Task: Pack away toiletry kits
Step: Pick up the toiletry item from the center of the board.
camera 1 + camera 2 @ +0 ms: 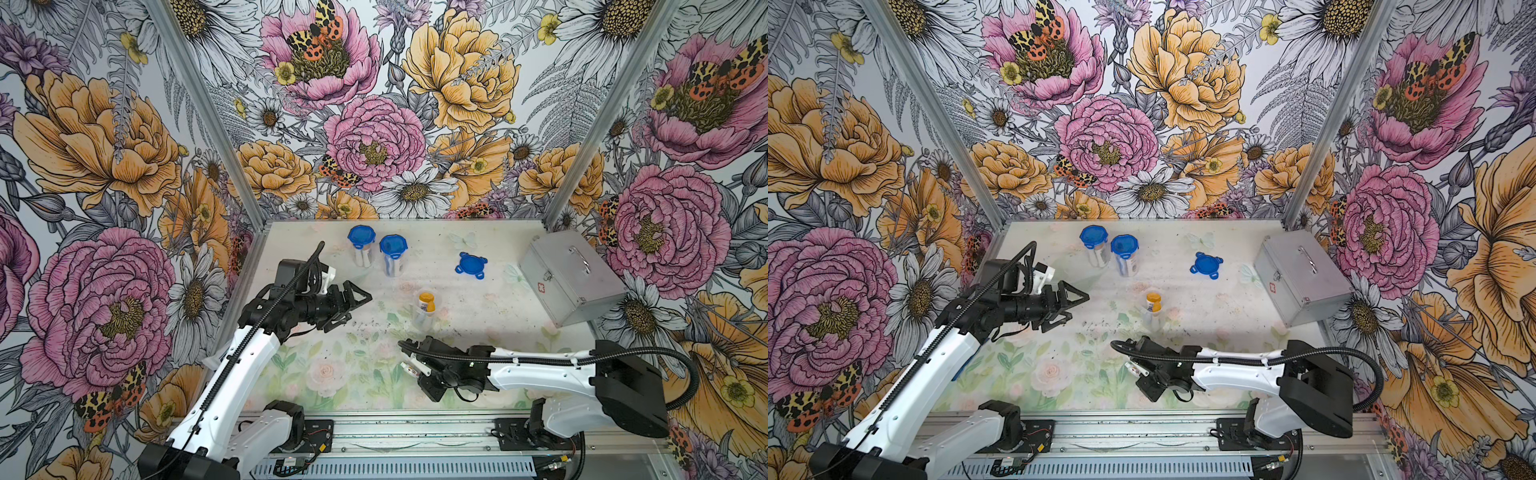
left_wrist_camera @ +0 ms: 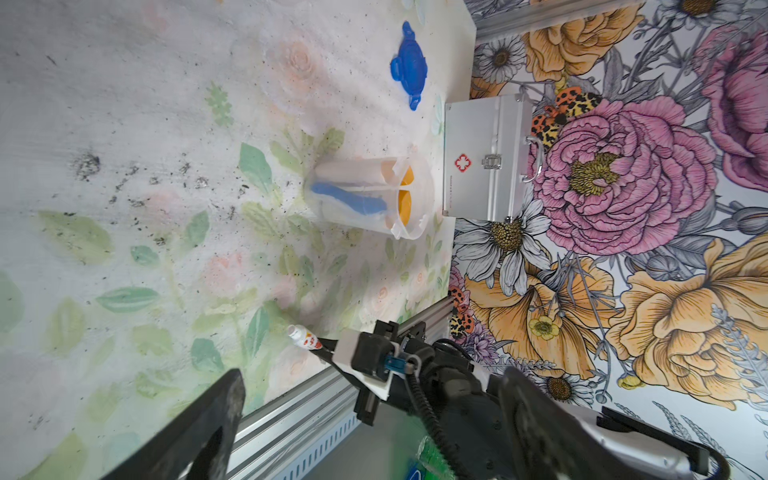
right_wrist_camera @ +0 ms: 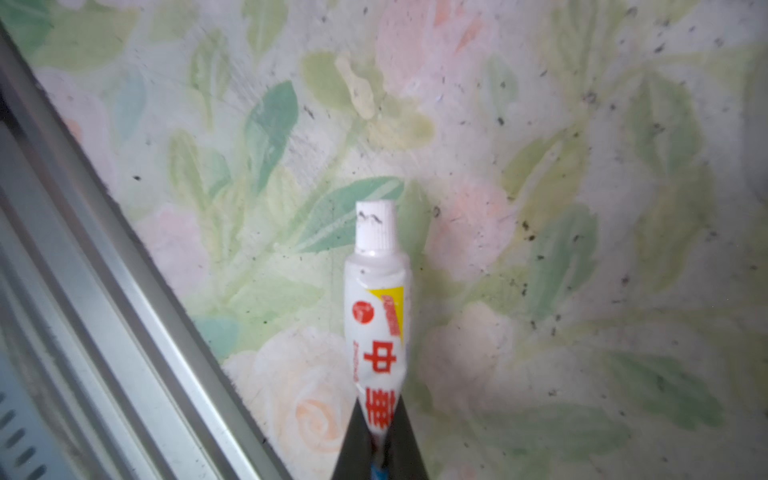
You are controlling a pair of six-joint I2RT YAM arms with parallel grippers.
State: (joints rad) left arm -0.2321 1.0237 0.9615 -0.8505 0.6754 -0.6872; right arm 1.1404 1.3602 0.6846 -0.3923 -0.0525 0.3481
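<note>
My right gripper (image 3: 380, 440) is shut on the tail end of a small white toothpaste tube (image 3: 376, 324) with red print. It holds the tube just above the table near the front rail, cap pointing away. The same tube (image 1: 409, 369) shows in a top view. An open clear cup (image 1: 424, 309) stands mid-table, holding orange-capped bottles and a blue toothbrush (image 2: 349, 201). Two toiletry kits in cups with blue lids (image 1: 361, 245) (image 1: 392, 253) stand at the back. A loose blue four-tab lid (image 1: 471, 266) lies to their right. My left gripper (image 1: 359, 308) hovers open and empty, left of the open cup.
A silver metal case (image 1: 571, 276) with a handle stands shut at the table's right edge. The aluminium front rail (image 3: 104, 299) runs close beside the held tube. Flowered walls close in the table on three sides.
</note>
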